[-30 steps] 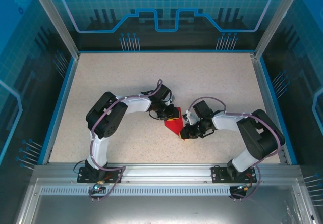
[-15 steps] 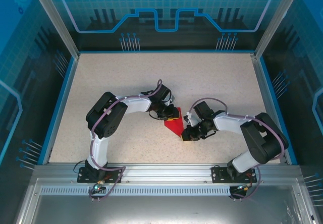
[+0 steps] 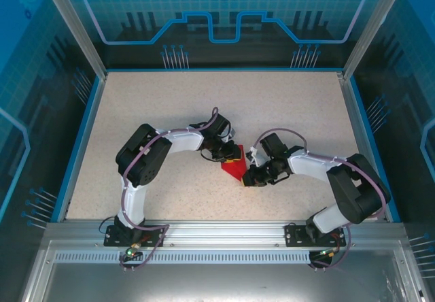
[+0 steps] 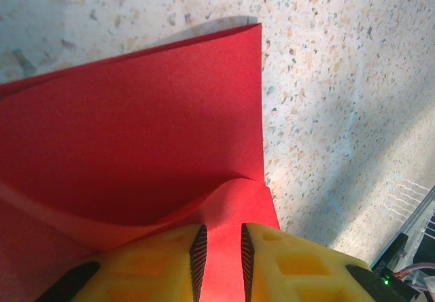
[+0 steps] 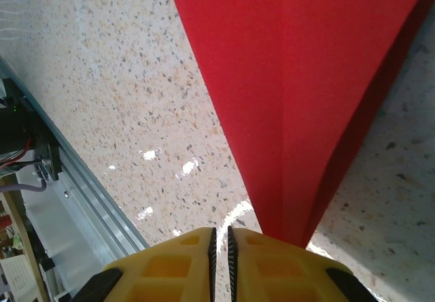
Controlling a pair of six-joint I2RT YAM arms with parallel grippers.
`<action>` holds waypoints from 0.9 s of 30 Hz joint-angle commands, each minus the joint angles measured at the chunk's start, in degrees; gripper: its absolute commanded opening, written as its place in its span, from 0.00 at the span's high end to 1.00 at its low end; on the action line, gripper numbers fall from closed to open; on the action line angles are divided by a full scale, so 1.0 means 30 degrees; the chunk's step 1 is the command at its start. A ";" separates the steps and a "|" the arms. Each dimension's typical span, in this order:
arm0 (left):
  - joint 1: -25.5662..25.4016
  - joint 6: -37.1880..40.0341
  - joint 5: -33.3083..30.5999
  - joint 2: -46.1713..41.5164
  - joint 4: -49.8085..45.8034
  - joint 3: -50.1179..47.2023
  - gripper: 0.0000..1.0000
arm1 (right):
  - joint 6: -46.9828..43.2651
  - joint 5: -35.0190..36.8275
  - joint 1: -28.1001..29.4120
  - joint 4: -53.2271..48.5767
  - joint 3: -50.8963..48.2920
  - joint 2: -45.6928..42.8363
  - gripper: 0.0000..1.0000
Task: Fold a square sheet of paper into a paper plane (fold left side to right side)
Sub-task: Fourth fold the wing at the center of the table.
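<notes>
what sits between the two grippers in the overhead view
In the top external view, the folded red paper fills the stretch between the left gripper and the right gripper, with nothing else there.

Sheet of paper [image 4: 136,132] thin, matt red, smooth w/ soft creases; table [image 5: 102,77] speckled stone-look, semi-gloss w/ light glints; left gripper [image 4: 221,247] & right gripper [image 5: 221,247] matt yellow plastic, black ribbed pads [image 4: 198,254]; front rail [image 3: 217,232] brushed metal.
</notes>
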 commanded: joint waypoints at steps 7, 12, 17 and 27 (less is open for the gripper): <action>0.0414 0.0536 -0.1812 0.0539 -0.1952 -0.0839 0.75 | 0.0167 -0.0226 0.0015 -0.0281 0.0186 0.1040 0.85; 0.0425 0.0534 -0.1856 0.0480 -0.1950 -0.0931 0.74 | 0.0225 -0.0107 -0.0023 0.0112 -0.0174 0.2248 0.86; 0.0416 0.0536 -0.1870 0.0451 -0.1949 -0.0918 0.75 | 0.0298 0.0310 -0.0019 0.0142 -0.0859 0.2653 0.87; 0.0424 0.0536 -0.1841 0.0407 -0.1950 -0.0900 0.75 | 0.0075 -0.0888 -0.0465 -0.0556 -0.0362 -0.1508 0.87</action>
